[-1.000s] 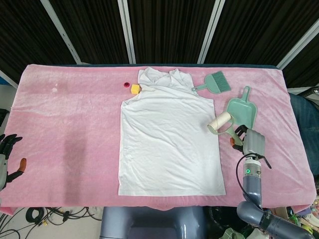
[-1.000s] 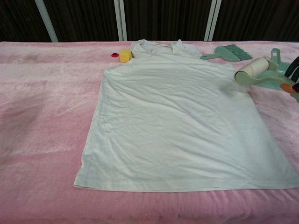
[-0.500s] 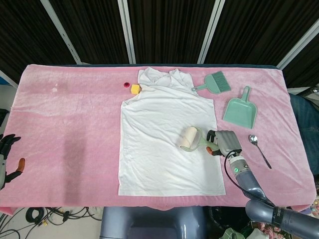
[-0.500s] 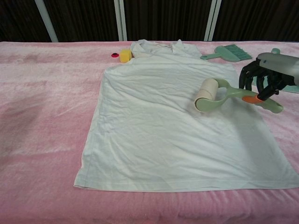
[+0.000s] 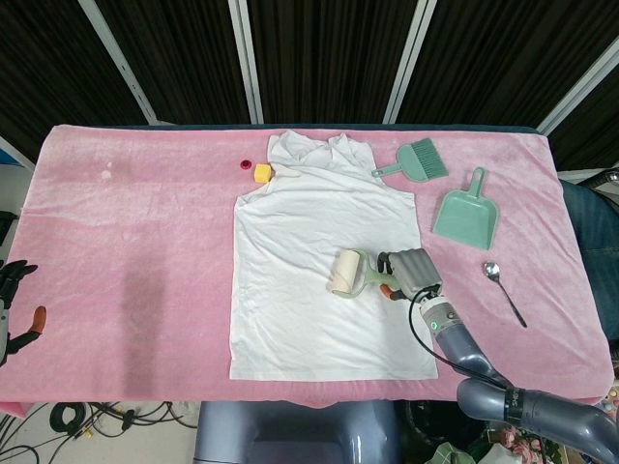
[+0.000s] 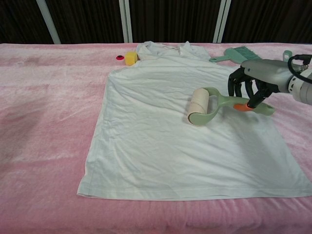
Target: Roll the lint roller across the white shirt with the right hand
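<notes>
The white shirt (image 5: pixel 319 261) (image 6: pixel 170 131) lies flat on the pink cloth, collar toward the far edge. A lint roller (image 5: pixel 348 274) (image 6: pixel 199 106) with a cream roll and a pale green handle is over the shirt's middle right. My right hand (image 5: pixel 411 272) (image 6: pixel 253 80) grips its handle, fingers curled around it. In the chest view the roll sits at or just above the fabric; contact is unclear. My left hand (image 5: pixel 12 300) shows at the left edge of the head view, off the table, fingers apart and holding nothing.
A green brush (image 5: pixel 416 159) (image 6: pixel 234 54) and a green dustpan (image 5: pixel 466 213) lie right of the shirt. A spoon (image 5: pixel 503 290) rests near the right edge. A yellow block (image 5: pixel 261 173) (image 6: pixel 130 58) and a small red cap (image 5: pixel 245 165) sit by the collar.
My right hand has carried the lint roller leftward, from beside the dustpan onto the shirt and further toward its middle. The left hand has barely moved.
</notes>
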`<state>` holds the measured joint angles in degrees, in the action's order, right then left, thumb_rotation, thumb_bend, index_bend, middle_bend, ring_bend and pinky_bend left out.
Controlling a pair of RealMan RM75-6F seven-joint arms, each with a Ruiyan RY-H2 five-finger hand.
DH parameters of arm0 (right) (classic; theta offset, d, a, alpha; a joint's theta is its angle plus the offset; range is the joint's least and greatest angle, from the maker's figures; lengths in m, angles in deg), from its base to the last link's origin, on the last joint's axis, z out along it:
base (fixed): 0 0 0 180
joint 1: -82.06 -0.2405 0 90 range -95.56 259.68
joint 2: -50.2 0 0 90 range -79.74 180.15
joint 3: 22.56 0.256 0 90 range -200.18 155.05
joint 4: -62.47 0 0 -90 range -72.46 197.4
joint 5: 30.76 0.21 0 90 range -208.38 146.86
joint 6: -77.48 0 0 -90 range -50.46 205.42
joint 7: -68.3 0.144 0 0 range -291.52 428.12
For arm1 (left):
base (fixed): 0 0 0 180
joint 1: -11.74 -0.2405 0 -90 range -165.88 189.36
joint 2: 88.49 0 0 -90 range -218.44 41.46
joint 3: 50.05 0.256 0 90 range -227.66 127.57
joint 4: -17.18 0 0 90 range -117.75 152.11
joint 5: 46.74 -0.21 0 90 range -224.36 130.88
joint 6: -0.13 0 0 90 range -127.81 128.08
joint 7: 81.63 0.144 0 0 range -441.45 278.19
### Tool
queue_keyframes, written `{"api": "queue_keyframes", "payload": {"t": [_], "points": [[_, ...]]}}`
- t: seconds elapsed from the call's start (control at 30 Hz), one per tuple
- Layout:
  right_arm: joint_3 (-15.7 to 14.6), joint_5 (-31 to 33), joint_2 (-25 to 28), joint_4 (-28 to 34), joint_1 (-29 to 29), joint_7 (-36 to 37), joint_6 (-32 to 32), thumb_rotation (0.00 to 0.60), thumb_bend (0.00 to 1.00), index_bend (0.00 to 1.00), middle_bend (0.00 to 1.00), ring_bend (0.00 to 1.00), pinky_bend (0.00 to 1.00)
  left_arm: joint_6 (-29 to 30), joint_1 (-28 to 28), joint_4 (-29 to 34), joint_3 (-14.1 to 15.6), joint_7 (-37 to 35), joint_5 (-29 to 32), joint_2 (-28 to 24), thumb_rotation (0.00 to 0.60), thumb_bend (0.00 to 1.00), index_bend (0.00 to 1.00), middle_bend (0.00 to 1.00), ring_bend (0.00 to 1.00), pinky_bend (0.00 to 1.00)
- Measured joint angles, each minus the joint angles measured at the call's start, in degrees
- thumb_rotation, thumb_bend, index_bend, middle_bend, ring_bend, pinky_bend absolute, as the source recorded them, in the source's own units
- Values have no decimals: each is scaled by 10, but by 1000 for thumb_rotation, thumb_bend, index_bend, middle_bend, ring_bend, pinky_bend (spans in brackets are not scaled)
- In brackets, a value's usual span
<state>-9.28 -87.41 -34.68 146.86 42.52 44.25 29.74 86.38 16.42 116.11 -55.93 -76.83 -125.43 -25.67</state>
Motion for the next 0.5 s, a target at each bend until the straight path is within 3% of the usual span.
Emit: {"api": "queue_keyframes", "payload": {"t": [0.3,0.5], "points": [[-2,12,-7,-10,-41,-30,13,600,487,744,673,660,715,-5,2,1,0,4,2,1,600,424,205,166,55,63],[0,55,-7,0,-74,-58,33,600,492,744,673,660,716,-4,2,1,0,5,2,2,600,424,205,166,55,62]]}}
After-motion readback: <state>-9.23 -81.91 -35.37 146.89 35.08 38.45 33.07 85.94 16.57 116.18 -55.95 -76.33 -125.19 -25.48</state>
